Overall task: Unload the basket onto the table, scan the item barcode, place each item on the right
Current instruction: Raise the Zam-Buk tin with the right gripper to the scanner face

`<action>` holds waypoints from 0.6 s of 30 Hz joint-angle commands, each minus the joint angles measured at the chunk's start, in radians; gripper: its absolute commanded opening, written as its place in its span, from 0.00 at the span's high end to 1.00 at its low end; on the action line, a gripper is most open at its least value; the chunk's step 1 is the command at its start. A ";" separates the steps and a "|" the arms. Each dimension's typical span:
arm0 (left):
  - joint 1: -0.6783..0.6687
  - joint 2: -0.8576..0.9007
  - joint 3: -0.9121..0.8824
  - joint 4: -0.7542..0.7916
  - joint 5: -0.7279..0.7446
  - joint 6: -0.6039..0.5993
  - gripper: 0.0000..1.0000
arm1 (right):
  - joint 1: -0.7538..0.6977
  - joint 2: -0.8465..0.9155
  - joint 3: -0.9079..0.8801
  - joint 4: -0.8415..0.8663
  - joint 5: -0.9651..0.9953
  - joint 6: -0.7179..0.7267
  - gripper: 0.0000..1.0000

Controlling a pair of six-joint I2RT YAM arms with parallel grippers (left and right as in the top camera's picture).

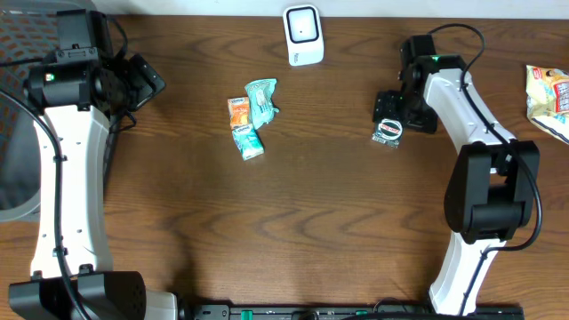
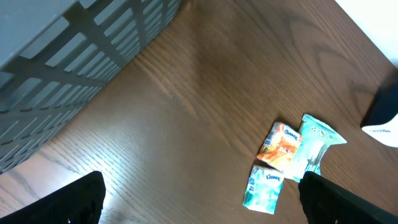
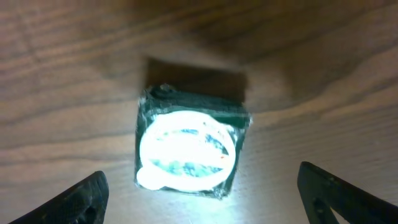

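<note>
A small dark green packet (image 3: 189, 149) with a glaring white round label lies flat on the wooden table, also seen from above as the dark packet (image 1: 388, 133). My right gripper (image 3: 205, 199) hovers over it, open, with one finger (image 3: 87, 196) on each side and nothing gripped; from overhead the right gripper (image 1: 391, 114) is just behind the packet. The white barcode scanner (image 1: 302, 36) stands at the table's far edge. My left gripper (image 2: 199, 208) is open and empty, and overhead shows the left gripper (image 1: 147, 80) at the far left.
Three small packets lie together in the middle: an orange one (image 1: 238, 111), a teal one (image 1: 261, 100) and a teal Kleenex pack (image 1: 249, 140). A yellow snack bag (image 1: 549, 96) sits at the right edge. A grey basket (image 2: 74, 62) stands at the left.
</note>
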 commanded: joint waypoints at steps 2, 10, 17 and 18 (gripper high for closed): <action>0.003 -0.006 0.002 -0.002 -0.006 -0.005 0.02 | 0.002 0.012 -0.065 0.065 0.049 0.096 0.04; 0.003 -0.006 0.002 -0.003 -0.006 -0.005 0.02 | 0.005 0.016 -0.215 0.243 -0.004 0.095 0.24; 0.003 -0.006 0.002 -0.002 -0.006 -0.005 0.02 | 0.005 0.016 -0.261 0.288 -0.011 0.094 0.50; 0.003 -0.006 0.002 -0.002 -0.006 -0.005 0.02 | 0.006 0.016 -0.261 0.290 -0.011 0.087 0.53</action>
